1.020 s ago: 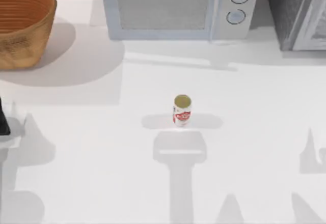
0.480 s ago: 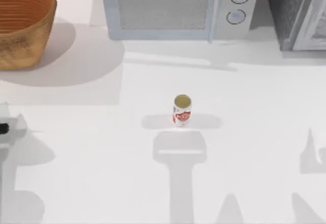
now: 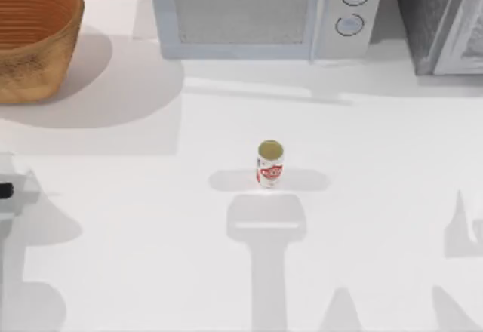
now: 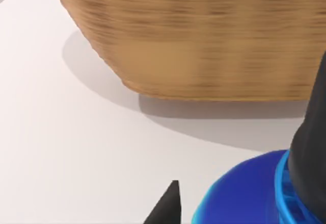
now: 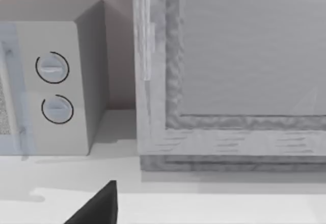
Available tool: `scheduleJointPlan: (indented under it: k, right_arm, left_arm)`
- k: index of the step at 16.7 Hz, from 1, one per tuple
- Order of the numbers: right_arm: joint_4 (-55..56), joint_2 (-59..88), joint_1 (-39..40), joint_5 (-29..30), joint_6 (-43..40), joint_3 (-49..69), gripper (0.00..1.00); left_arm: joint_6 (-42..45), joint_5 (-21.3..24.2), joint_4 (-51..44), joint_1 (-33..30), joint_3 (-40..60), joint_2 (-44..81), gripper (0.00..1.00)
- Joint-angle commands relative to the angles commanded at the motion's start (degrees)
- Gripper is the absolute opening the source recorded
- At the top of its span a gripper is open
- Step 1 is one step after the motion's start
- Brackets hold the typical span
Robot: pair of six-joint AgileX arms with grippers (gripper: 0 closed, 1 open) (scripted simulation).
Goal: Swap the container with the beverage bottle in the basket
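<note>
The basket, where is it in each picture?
Top view: the basket sits at the far left corner of the table.
Left wrist view: its woven wall stands close ahead, behind a blue thing.
Right wrist view: this one looks at the microwave instead.
Shared landmark: the white table.

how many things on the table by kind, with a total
basket: 1
bottle: 1
microwave: 1
grey cabinet: 1
total: 4

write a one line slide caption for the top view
Beverage bottle upright mid-table, basket far left, microwave behind.
</note>
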Motion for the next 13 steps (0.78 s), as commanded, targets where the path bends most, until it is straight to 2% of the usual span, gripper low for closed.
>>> scheduleJointPlan:
  k: [4, 6, 9, 13]
  right_arm:
    - [0.0, 0.0, 0.0, 0.0, 0.0, 0.0, 1.0]
    - [0.0, 0.0, 0.0, 0.0, 0.0, 0.0, 1.0]
    - [0.0, 0.0, 0.0, 0.0, 0.0, 0.0, 1.0]
    - [0.0, 0.0, 0.0, 0.0, 0.0, 0.0, 1.0]
  left_arm:
    - [0.1, 0.0, 0.0, 0.1, -0.1, 0.0, 0.0]
    - [0.7, 1.7, -1.2, 0.2, 1.1, 0.6, 0.0]
    - [3.3, 8.7, -7.1, 2.4, 6.5, 1.4, 0.0]
    - [9.6, 22.6, -23.1, 11.6, 21.3, 0.4, 0.0]
